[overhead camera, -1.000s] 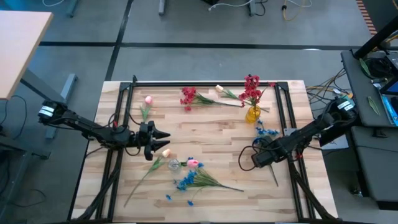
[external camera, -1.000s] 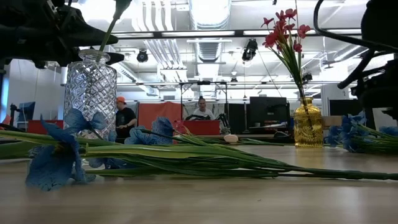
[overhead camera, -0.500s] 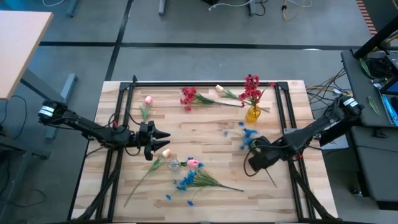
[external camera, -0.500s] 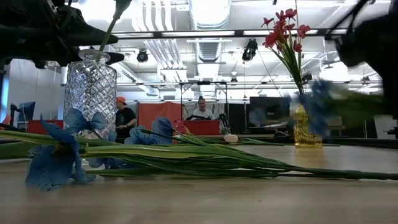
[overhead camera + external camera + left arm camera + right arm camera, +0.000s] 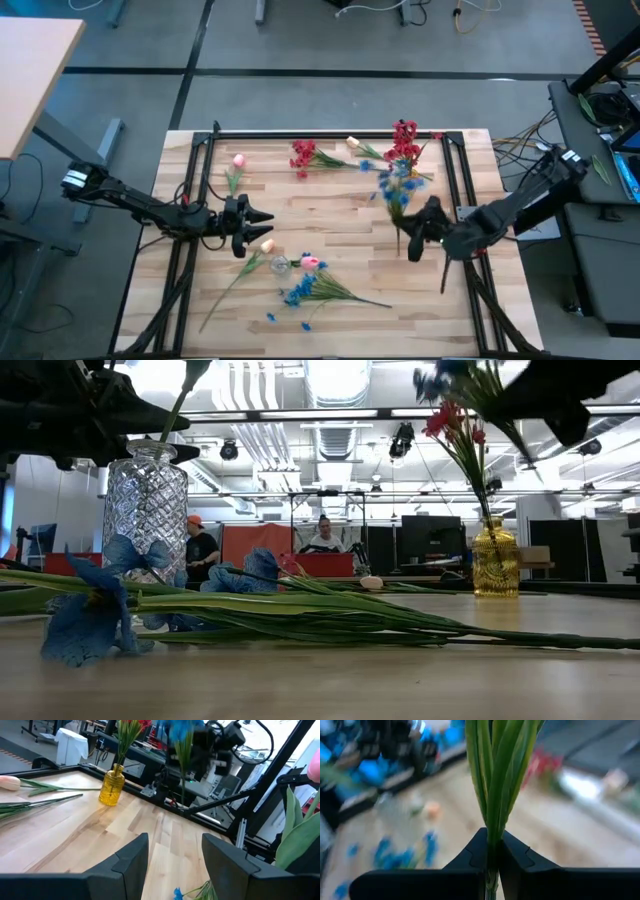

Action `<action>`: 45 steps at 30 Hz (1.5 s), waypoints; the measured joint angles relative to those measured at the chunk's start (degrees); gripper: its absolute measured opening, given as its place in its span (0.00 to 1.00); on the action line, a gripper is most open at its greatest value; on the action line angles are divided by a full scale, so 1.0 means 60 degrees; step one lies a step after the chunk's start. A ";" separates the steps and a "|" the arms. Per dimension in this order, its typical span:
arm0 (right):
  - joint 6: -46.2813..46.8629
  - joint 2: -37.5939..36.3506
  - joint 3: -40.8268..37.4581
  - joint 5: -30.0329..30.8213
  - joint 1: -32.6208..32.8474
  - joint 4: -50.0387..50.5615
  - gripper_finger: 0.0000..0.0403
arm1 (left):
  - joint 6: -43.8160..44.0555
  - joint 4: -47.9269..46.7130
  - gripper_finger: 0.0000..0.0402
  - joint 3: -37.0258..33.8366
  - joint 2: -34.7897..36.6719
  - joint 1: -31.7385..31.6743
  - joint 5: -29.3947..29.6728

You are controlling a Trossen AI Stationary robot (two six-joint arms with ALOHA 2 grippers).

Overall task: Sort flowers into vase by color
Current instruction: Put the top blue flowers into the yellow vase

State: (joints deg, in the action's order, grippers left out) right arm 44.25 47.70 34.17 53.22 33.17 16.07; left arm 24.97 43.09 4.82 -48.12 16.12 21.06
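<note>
Flowers are only partly sorted. Red flowers (image 5: pixel 405 140) already stand in the yellow vase (image 5: pixel 495 560) at about one o'clock on the surface (image 5: pixel 340 215), and a stem rises from the clear cut-glass vase (image 5: pixel 145 510) near seven o'clock. A blue bunch (image 5: pixel 395 185) is off the surface, its stems clamped between the fingers of the right gripper (image 5: pixel 418 228), which hangs near three o'clock just short of the yellow vase. The left gripper (image 5: pixel 262 225) waits near nine o'clock with its fingers apart and nothing between them.

Left to do, as I judge it: a red cluster (image 5: pixel 303 155) and a cream bud (image 5: pixel 352 143) near twelve o'clock, a pink bud (image 5: pixel 239 160) near ten, a peach bud (image 5: pixel 266 245) beside the clear vase, and loose blue flowers (image 5: pixel 300 290) near six.

The middle of the surface is open for travel. A dark frame (image 5: pixel 330 132) borders the far edge and both sides, and the yellow vase stands close to it.
</note>
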 joint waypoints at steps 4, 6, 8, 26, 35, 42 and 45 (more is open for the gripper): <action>-0.0794 -0.0481 -0.0286 0.2537 -0.0007 -0.0148 0.05 | -0.0004 0.0000 0.42 0.0000 0.0000 0.0000 0.0000; -0.0991 -0.0642 -0.0385 0.3740 0.0009 -0.0148 0.05 | -0.0004 0.0000 0.42 0.0000 0.0000 0.0000 0.0000; -0.1117 -0.0721 -0.0439 0.4883 0.0015 -0.0101 0.05 | -0.0004 0.0004 0.42 0.0000 0.0000 0.0000 0.0000; -0.2009 -0.0960 -0.0451 0.6136 -0.2711 -0.0008 0.04 | -0.0004 0.0025 0.42 -0.0004 -0.0007 0.0000 0.0153; -0.2362 -0.0983 0.0020 0.6059 -0.3206 -0.0140 0.04 | -0.0004 0.0007 0.42 -0.0004 -0.0007 -0.0011 0.0167; -0.2330 -0.0862 0.0125 0.6113 -0.3310 -0.0082 0.04 | -0.0040 0.0007 0.42 -0.0004 -0.0017 -0.0011 0.0182; -0.1950 -0.0740 0.0117 0.6131 -0.3490 -0.0086 0.04 | -0.0040 0.0011 0.42 -0.0004 -0.0018 -0.0015 0.0182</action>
State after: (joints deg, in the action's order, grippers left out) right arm 32.55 43.26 34.87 90.01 12.23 15.55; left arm 24.73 43.16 4.80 -48.23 16.03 22.15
